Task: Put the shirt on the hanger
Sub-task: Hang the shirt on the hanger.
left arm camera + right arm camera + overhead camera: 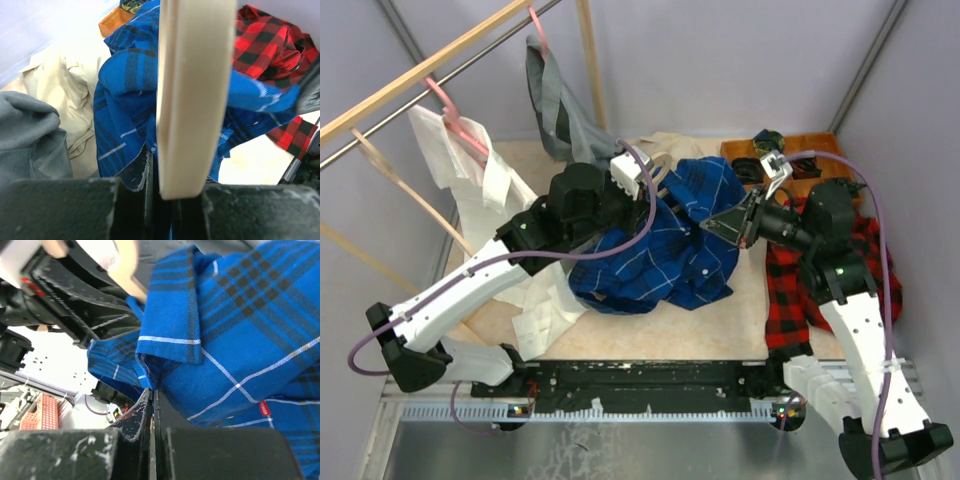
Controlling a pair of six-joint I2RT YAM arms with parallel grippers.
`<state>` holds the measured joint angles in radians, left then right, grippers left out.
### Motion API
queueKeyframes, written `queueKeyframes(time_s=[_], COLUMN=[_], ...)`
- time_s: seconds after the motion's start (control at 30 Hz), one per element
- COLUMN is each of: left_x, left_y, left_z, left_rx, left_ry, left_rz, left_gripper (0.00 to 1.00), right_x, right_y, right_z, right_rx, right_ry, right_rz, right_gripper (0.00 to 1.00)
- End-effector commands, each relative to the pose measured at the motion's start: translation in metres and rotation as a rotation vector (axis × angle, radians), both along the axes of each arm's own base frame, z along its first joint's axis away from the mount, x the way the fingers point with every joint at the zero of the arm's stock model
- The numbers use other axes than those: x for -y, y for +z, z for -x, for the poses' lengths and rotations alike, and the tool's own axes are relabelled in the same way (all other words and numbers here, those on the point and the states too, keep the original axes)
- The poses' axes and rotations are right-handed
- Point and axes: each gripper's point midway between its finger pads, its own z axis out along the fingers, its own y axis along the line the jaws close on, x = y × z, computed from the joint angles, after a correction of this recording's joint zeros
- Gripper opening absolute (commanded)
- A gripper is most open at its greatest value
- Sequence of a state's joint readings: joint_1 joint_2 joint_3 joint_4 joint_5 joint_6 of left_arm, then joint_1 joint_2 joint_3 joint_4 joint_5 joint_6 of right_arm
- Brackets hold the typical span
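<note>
The royal-blue checked shirt [670, 245] is held up bunched over the middle of the table. My left gripper [645, 185] is at the shirt's upper left edge, shut on the hanger [192, 100]. That pale beige arm runs up from between the jaws [182, 200] into the blue cloth [125, 100]. In the top view the hanger is partly hidden by the arm and the shirt. My right gripper [720, 225] is at the shirt's right side, shut on a folded hem of the shirt [240, 340]; its jaws [154, 395] meet with the cloth pinched between them. A bit of the hanger [127, 270] shows in the right wrist view.
A red-and-black plaid shirt [830, 280] lies under the right arm. A white shirt [470, 180] hangs on a pink hanger [460, 125] from the rail [420, 70] at the left. Behind, a grey garment [555, 110] hangs from the rail, and a cream cloth [65, 85] and an orange tray [800, 150] lie on the table.
</note>
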<state>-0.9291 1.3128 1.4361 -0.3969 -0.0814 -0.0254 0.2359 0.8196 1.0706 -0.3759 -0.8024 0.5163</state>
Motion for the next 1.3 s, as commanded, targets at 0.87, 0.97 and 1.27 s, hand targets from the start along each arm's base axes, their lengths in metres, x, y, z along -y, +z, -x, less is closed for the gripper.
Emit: queueKeyframes(time_s=[0.87, 0.97, 1.27], left_x=[-0.009, -0.013, -0.014], left_y=[0.013, 0.012, 0.014], left_z=[0.024, 0.031, 0.06], left_rx=[0.154, 0.166, 0.204], left_ry=[-0.131, -0.157, -0.299], left_rz=[0.055, 0.056, 0.072], left_gripper=[0.0, 0.0, 0.0], right_x=[0.081, 0.094, 0.091], right_y=[0.017, 0.026, 0.022], right_z=[0.009, 0.015, 0.022], right_rx=[0.329, 0.406, 0.511], right_ry=[-0.544, -0.57, -0.493], right_rz=[0.31, 0.317, 0.395], right_gripper=[0.65, 0.67, 0.72])
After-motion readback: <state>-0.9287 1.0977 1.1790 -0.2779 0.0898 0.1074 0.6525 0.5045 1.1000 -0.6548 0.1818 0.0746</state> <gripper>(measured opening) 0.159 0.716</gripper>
